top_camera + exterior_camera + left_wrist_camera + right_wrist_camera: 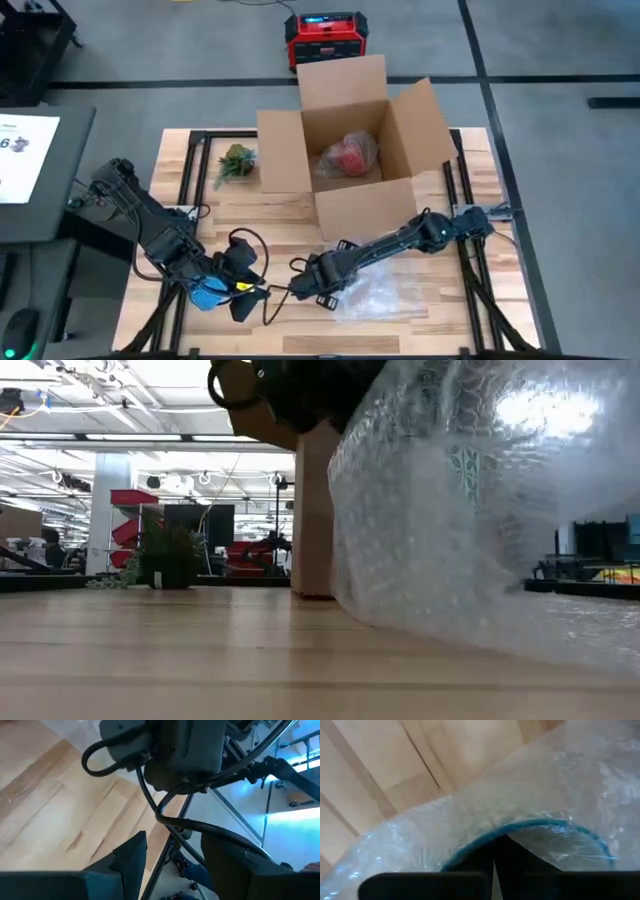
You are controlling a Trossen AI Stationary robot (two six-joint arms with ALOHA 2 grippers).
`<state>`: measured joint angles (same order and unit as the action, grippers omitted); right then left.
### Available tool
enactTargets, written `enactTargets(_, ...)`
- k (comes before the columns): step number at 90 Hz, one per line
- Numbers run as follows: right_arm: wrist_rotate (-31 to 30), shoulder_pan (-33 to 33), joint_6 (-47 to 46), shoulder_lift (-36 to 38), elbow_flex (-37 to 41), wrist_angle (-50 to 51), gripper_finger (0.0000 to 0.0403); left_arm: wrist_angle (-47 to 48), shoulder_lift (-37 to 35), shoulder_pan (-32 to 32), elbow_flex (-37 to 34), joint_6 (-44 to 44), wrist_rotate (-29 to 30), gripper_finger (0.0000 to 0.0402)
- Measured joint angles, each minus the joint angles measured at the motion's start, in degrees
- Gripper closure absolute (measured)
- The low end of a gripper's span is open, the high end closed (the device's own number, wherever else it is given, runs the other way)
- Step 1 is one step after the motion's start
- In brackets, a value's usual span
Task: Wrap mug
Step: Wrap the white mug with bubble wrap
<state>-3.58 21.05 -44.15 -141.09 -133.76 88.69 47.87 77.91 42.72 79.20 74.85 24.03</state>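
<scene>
Spanning the high view, a light wooden table (290, 215) carries an open cardboard box (350, 150) at its far middle, flaps spread, with a red object wrapped in clear plastic (350, 155) lying inside. Left of the box sits a small potted plant (235, 162), and beyond the table's far edge a red and black case (326, 40) stands on the floor. A sheet of bubble wrap (385, 295) lies near the front edge, right of centre, and in the low view it rises as a tall crinkled wall.

The right gripper (318, 283) reaches across to the wrap's left edge; its wrist view shows the dark fingers drawn together on the bubble wrap, with a blue curved rim, apparently the mug (540, 827), showing through the plastic just past the fingertips.

The left gripper (245, 283) sits at the front left of the table, just beside the right one, next to something blue (208, 294). Whether its fingers are parted or closed on anything I cannot tell.
</scene>
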Motion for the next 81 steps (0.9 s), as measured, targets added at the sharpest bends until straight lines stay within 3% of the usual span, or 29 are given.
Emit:
enactTargets(59, 0.9, -0.2, 1.7, 11.0, 0.2, 1.4, 0.04, -1.5, 0.0, 0.0, 0.0, 0.0, -1.3, 0.023)
enactTargets(70, -3.9, 1.2, 7.0, 11.5, 0.2, 1.4, 0.0402, -1.5, 0.0, 0.0, 0.0, 0.0, -1.8, 0.023)
enactTargets(81, -3.6, 1.5, 8.6, 11.5, 3.6, -2.6, 0.0402, -1.4, 0.0, 0.0, 0.0, 0.0, -2.2, 0.023)
